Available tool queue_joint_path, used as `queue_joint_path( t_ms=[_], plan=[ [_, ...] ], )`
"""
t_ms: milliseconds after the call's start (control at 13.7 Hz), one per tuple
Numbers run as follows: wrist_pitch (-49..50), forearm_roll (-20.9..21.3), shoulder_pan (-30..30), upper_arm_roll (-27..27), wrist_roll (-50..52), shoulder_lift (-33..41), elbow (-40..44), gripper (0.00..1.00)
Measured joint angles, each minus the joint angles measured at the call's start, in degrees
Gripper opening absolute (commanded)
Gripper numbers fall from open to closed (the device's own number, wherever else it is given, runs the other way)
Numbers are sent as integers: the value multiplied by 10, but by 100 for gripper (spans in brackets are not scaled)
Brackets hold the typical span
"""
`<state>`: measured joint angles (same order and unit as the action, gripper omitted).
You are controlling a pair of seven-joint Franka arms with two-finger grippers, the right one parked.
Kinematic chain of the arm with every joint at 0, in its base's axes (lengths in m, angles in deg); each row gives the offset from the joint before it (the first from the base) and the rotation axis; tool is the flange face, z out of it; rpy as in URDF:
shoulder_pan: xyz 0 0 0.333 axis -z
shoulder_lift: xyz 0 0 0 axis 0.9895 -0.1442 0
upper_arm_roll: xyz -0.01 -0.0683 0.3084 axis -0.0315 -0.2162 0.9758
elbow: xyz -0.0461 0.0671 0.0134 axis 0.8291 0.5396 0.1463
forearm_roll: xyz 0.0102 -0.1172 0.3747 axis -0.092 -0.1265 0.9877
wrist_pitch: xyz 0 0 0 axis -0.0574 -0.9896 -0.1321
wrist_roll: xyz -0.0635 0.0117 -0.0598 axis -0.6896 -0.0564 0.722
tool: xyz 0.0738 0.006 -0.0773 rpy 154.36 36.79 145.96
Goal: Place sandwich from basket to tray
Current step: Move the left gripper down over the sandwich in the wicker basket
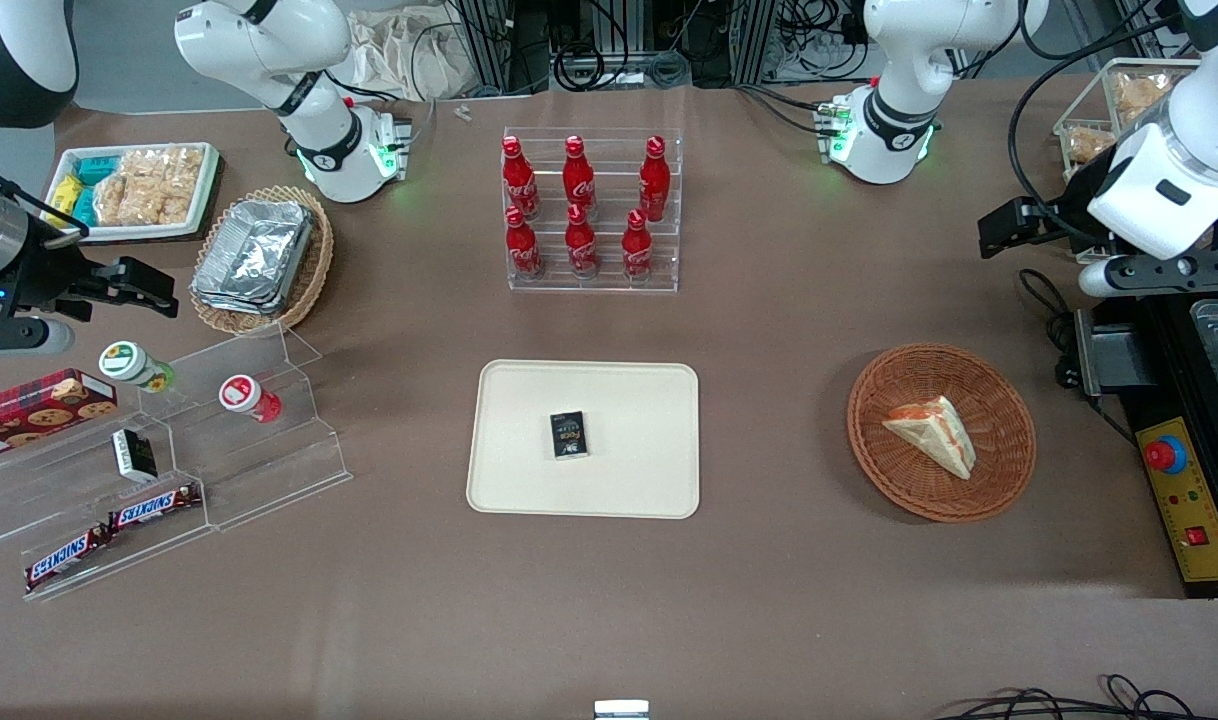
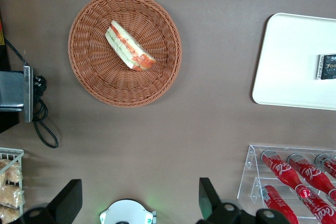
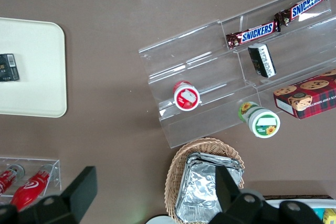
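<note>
The sandwich [image 1: 931, 432], a white-bread wedge with orange-red and green filling, lies in the round reddish-brown wicker basket [image 1: 989, 480]. Both also show in the left wrist view, the sandwich [image 2: 129, 45] lying in the basket [image 2: 100, 82]. The cream tray [image 1: 529, 470] lies beside the basket, toward the parked arm's end, and carries a small black packet [image 1: 569, 435]. The wrist view shows the tray [image 2: 289, 61] too. My left gripper [image 1: 999, 232] hangs high above the table, farther from the front camera than the basket. It [image 2: 139, 203] is open wide and empty.
A clear rack of red cola bottles [image 1: 589, 210] stands farther from the camera than the tray. A control box with a red button [image 1: 1166, 455] and cables [image 1: 1044, 300] lie beside the basket. A tan basket of foil containers [image 1: 259, 258] and an acrylic snack stand [image 1: 169, 450] are toward the parked arm's end.
</note>
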<state>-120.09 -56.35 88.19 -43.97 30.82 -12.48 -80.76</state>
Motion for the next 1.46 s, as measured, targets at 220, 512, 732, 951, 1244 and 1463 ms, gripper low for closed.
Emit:
queue_joint_path(
  t_ms=[220, 512, 732, 951, 1244, 1463],
  plan=[
    [-3, 5, 0, 0, -1, 0, 1, 100],
    [-3, 11, 0, 4, 25, -11, 0, 100],
    [-64, 36, 0, 11, 111, -31, -55, 100],
    [-193, 42, -1, 32, 192, -36, -159, 100],
    [-358, 41, -1, 41, 323, -52, -258, 100],
    [-430, 41, -1, 42, 403, -101, -279, 100]
  ],
)
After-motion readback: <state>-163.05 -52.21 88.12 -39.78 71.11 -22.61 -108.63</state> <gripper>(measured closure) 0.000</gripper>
